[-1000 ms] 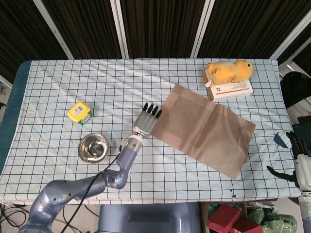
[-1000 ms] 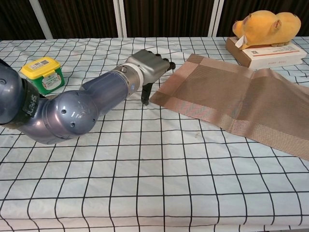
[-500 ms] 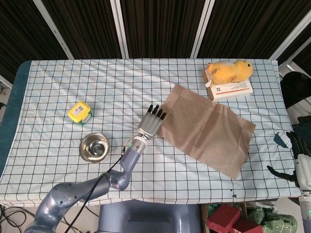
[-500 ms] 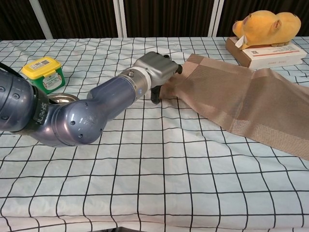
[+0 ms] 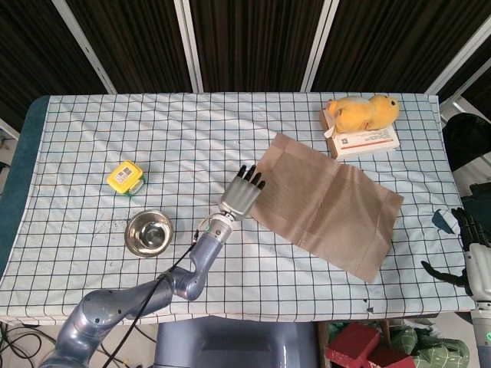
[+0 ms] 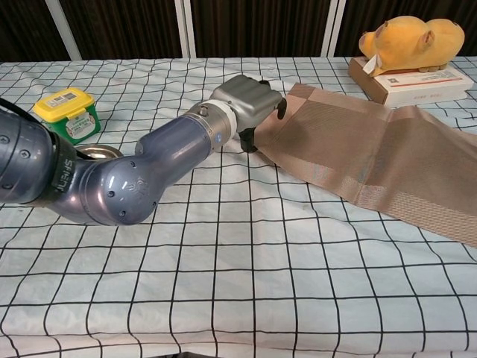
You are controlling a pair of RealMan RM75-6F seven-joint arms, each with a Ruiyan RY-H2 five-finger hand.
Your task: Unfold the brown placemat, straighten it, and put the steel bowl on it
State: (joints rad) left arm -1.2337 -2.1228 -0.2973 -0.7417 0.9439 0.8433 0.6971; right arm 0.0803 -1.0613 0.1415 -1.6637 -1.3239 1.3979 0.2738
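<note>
The brown placemat (image 5: 330, 203) lies unfolded and askew on the right half of the checked table, with a crease across its middle; the chest view shows the placemat (image 6: 373, 149) running off to the right. My left hand (image 5: 242, 195) is at its left edge. In the chest view the left hand (image 6: 250, 101) curls its fingers over that edge with the thumb below, not yet pinching it. The steel bowl (image 5: 148, 233) stands empty left of my forearm, and only a sliver of the bowl (image 6: 93, 153) shows in the chest view. My right hand (image 5: 474, 253) hangs off the table's right edge, fingers apart, holding nothing.
A green tub with a yellow lid (image 5: 126, 178) stands at the left, behind the bowl. A yellow plush toy (image 5: 362, 112) lies on a flat box (image 5: 368, 142) at the back right, just beyond the mat's far corner.
My left hand moved right from beside the mat onto its left edge. The edge bunched up under the push and is still raised, with the fingers closing on it.
</note>
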